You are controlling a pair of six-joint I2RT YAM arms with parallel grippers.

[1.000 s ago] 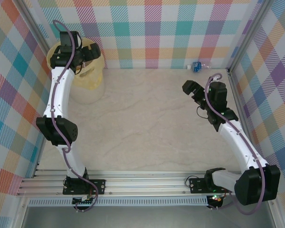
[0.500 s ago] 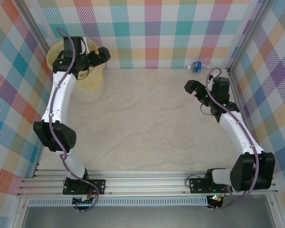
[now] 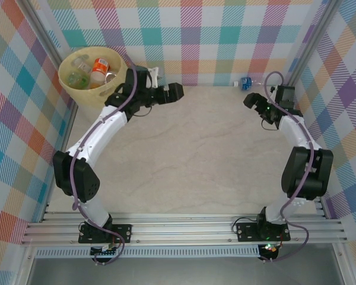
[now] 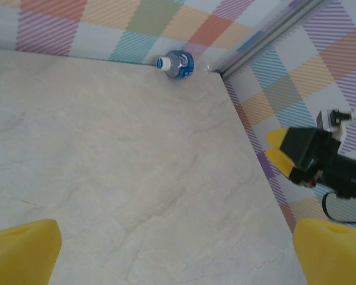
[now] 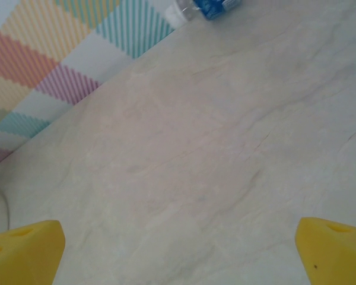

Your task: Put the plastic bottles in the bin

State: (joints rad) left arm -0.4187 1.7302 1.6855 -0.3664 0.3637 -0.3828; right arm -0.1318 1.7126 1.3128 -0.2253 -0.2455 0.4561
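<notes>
- The bin (image 3: 94, 97) is sitting at about ten o'clock on the table (image 3: 190, 160). Several bottles are lying inside it, an orange-labelled one (image 3: 99, 65) among them.
- One blue-labelled bottle (image 3: 245, 83) is lying on its side at about one o'clock, close against the checked back wall (image 3: 213, 41) and near the corner.
- The right gripper (image 3: 251, 100) is hovering near that bottle, which is lying at about eleven o'clock from its tips. Its fingers (image 5: 335, 249) are standing wide apart with nothing between them.
- The left gripper (image 3: 173, 91) is pointing toward three o'clock from beside the bin, well apart from the bottle. Its fingers (image 4: 24, 252) are likewise spread and empty.
- I am reading this as the right arm's pick-up, since it is by far the nearer.
- To do it well, the arm should be coming in low with the fingers straddling the labelled body rather than the cap.
- The wall is leaving little room behind the bottle, so the far finger is likely needing to slip down from above, not slide in level.
- A light round bottle is apt to roll or squirt out, so a slow, centred squeeze is looking safest.
- The carry toward ten o'clock is crossing the left arm's space, so the two arms should be keeping clear of each other.
</notes>
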